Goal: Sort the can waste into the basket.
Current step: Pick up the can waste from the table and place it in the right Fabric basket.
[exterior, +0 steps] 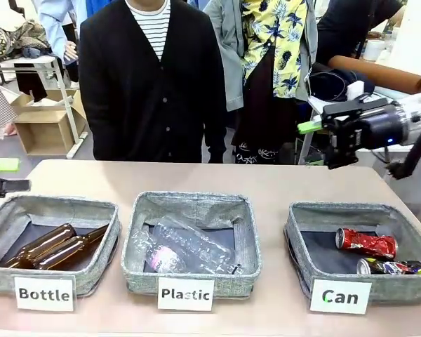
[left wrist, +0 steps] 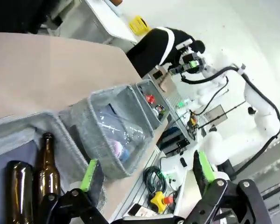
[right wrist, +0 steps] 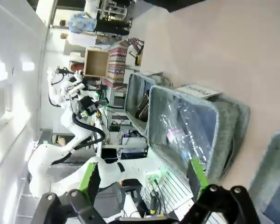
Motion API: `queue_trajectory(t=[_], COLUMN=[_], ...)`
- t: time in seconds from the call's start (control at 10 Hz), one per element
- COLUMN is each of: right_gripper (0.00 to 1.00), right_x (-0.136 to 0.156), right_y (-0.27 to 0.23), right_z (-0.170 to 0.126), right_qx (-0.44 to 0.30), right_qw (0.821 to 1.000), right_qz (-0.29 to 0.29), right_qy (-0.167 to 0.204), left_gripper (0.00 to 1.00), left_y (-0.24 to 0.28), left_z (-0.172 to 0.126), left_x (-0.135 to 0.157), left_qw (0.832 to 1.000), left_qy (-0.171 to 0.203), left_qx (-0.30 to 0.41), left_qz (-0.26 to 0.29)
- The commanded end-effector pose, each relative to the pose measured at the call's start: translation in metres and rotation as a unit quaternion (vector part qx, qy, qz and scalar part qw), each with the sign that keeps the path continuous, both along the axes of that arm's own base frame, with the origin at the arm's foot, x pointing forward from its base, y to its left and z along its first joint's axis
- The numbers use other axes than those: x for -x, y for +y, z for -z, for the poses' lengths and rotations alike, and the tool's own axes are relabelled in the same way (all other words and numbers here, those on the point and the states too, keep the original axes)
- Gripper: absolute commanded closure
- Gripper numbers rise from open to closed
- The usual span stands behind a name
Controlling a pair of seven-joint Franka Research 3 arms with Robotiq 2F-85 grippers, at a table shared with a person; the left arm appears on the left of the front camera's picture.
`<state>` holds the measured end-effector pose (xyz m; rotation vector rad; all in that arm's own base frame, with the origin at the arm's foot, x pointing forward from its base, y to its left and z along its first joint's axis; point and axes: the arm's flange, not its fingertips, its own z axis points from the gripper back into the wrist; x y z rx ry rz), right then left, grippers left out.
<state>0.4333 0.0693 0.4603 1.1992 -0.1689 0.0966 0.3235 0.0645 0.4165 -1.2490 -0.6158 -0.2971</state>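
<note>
Two cans, red (exterior: pixel 365 243) and dark (exterior: pixel 393 267), lie in Can basket (exterior: pixel 305 242); left fingers (left wrist: pixel 89 175) and right fingers (right wrist: pixel 194 173) spread wide, empty.

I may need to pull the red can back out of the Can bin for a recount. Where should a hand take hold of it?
Grip the red can across its crushed mid-body, coming straight down from above. It lies on its side in the Can basket, silver end toward the middle bin, so its long sides are likely the easiest faces. The dark can lies close in front, so keep the fingers clear of it.
</note>
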Motion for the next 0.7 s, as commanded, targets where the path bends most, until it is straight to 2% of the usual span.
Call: queue_trajectory(t=[0.0, 0.6], right_gripper=[0.0, 0.0], right_x=[0.0027, 0.0027], right_y=[0.0229, 0.0229], right_z=[0.0053, 0.0053], right_qx=[0.012, 0.012], right_qw=[1.0, 1.0], right_qz=[-0.014, -0.014], right_qy=[-0.003, -0.003], left_gripper=[0.0, 0.0], left_y=[-0.0188, -0.0188], left_z=[-0.0215, -0.0215], left_x=[0.0058, 0.0058], left_qw=[0.999, 0.999], left_qy=[-0.022, -0.022], left_qx=[-0.014, -0.014], left_qz=[0.03, 0.03])
